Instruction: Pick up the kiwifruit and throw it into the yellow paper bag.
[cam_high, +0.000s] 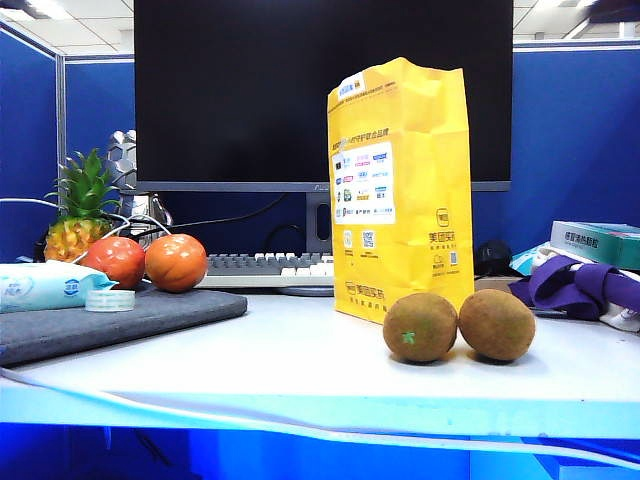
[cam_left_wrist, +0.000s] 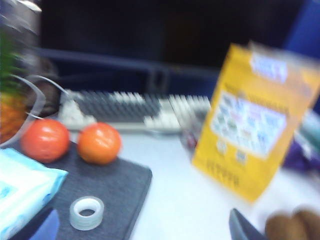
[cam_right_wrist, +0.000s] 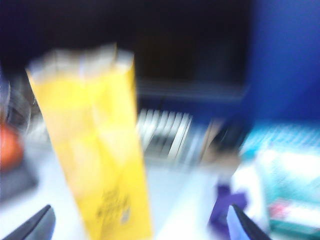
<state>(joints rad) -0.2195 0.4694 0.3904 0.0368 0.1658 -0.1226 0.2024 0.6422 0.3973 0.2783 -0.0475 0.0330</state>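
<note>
The plain brown kiwifruit (cam_high: 497, 324) lies on the white table in front of the yellow paper bag (cam_high: 402, 190), touching a similar kiwifruit with a green spot (cam_high: 420, 327) on its left. The bag stands upright with its printed white panel facing the exterior camera. No gripper appears in the exterior view. In the blurred left wrist view my left gripper (cam_left_wrist: 142, 234) is open and empty over the table, with the bag (cam_left_wrist: 252, 125) and two brown fruit (cam_left_wrist: 295, 226) ahead to one side. My right gripper (cam_right_wrist: 140, 232) is open and empty, facing the bag (cam_right_wrist: 102, 150).
A grey mat (cam_high: 120, 320) on the left carries two tomatoes (cam_high: 176, 262), a tape roll (cam_high: 110, 300) and a wipes pack (cam_high: 45, 285). A pineapple (cam_high: 78, 210), keyboard (cam_high: 265, 268) and monitor stand behind. Purple cloth (cam_high: 580, 285) and a box (cam_high: 598, 242) lie at the right.
</note>
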